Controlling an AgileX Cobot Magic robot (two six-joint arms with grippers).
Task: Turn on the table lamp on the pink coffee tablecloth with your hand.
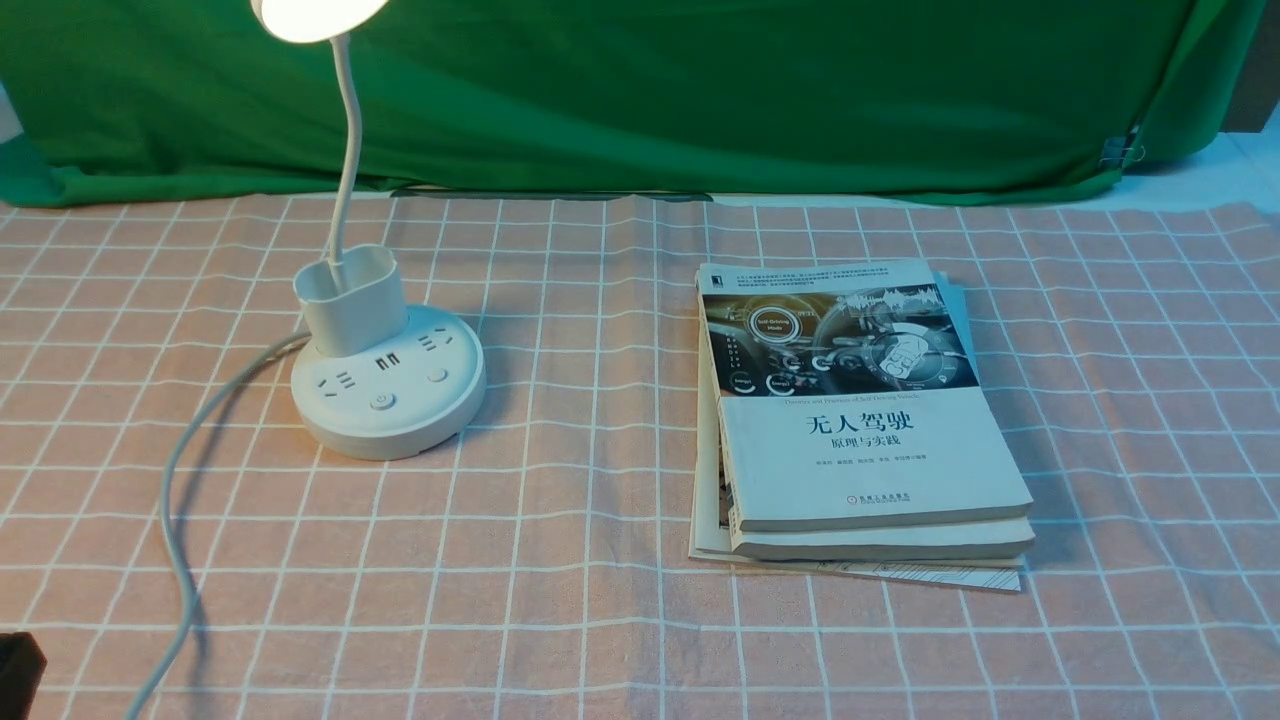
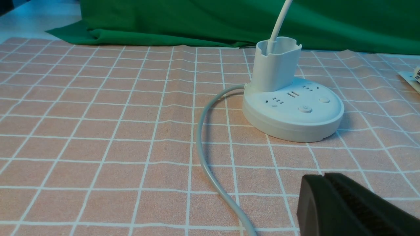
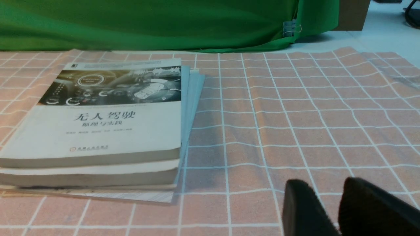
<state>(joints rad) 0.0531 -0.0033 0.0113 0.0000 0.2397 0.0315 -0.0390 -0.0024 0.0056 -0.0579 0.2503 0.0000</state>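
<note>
The white table lamp stands on the pink coffee tablecloth at the left. Its round head glows brightly at the top edge of the front view. On the puck base are sockets, USB ports and a round button. The grey cord runs from the base towards me. My left hand's gripper is shut and empty, hovering over the cloth short of the base and apart from it. My right gripper is slightly open, empty, over bare cloth to the right of the books.
A stack of books lies right of centre on the cloth, and shows in the right wrist view as books. A green backdrop cloth hangs along the far edge. A black part of my left arm shows at the front view's bottom left corner.
</note>
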